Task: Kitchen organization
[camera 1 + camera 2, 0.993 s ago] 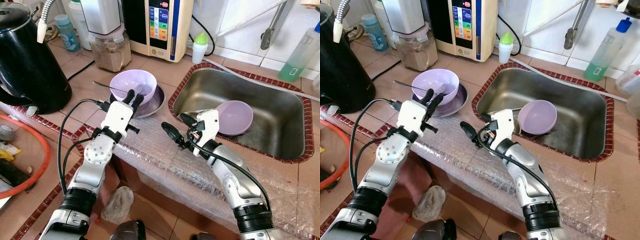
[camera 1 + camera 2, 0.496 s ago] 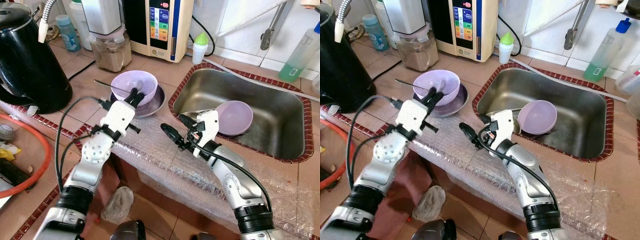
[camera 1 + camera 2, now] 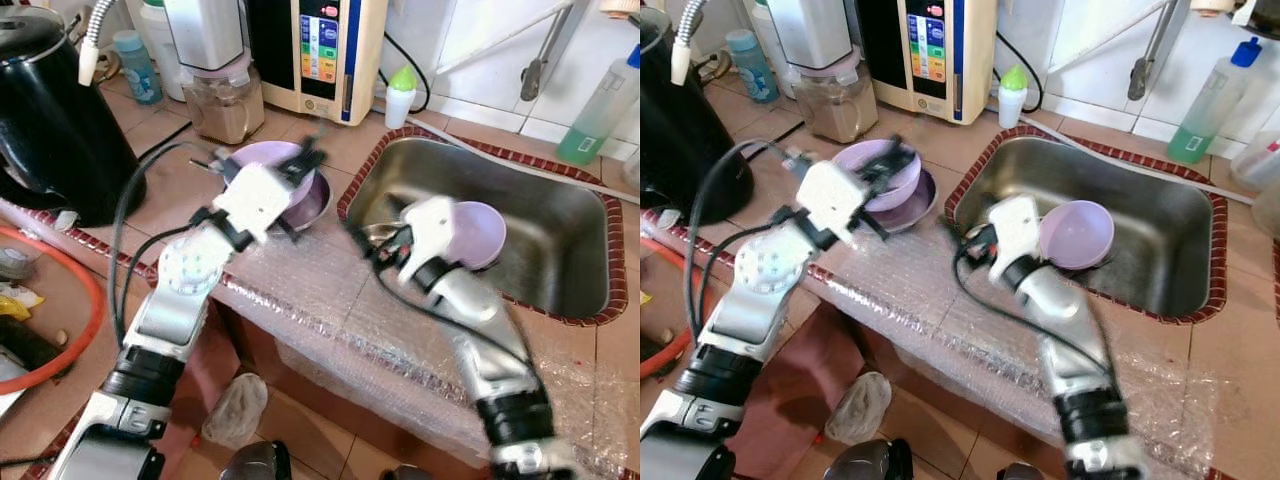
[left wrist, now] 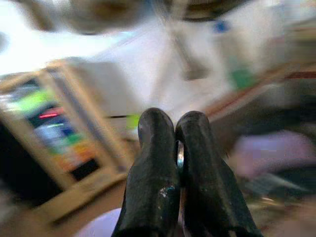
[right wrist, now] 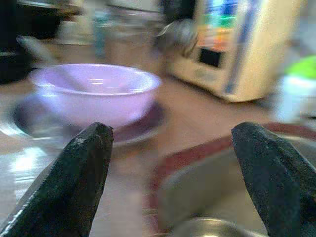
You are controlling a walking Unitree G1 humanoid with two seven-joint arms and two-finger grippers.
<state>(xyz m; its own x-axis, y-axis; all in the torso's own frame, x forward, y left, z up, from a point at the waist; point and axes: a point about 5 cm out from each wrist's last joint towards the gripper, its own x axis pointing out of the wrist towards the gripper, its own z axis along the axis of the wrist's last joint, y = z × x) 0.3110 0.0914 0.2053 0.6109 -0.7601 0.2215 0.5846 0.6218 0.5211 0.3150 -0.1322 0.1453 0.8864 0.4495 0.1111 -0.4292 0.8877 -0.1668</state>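
A purple bowl (image 3: 252, 156) sits on a dark purple plate (image 3: 316, 200) on the tiled counter, left of the sink. My left gripper (image 3: 307, 156) is blurred above the bowl's right rim. In the left wrist view its fingers (image 4: 153, 148) are pressed together with a thin silver sliver between them. My right gripper (image 3: 358, 238) is at the sink's left edge and stands wide open (image 5: 173, 129), facing the bowl (image 5: 94, 91). A second purple bowl (image 3: 482, 232) lies tilted in the steel sink (image 3: 560, 240).
A black kettle (image 3: 50, 120) stands at the left. A blender jar (image 3: 225, 100), a water machine (image 3: 320, 50) and a green-capped bottle (image 3: 400, 95) line the back. A green soap bottle (image 3: 600, 105) is behind the sink. Bubble wrap (image 3: 330, 300) covers the counter's front edge.
My left gripper has swung up and right out of the bowl, and the spoon handle still sticks out to the bowl's left. My right arm has lifted toward the sink's left rim. Both arms are blurred.
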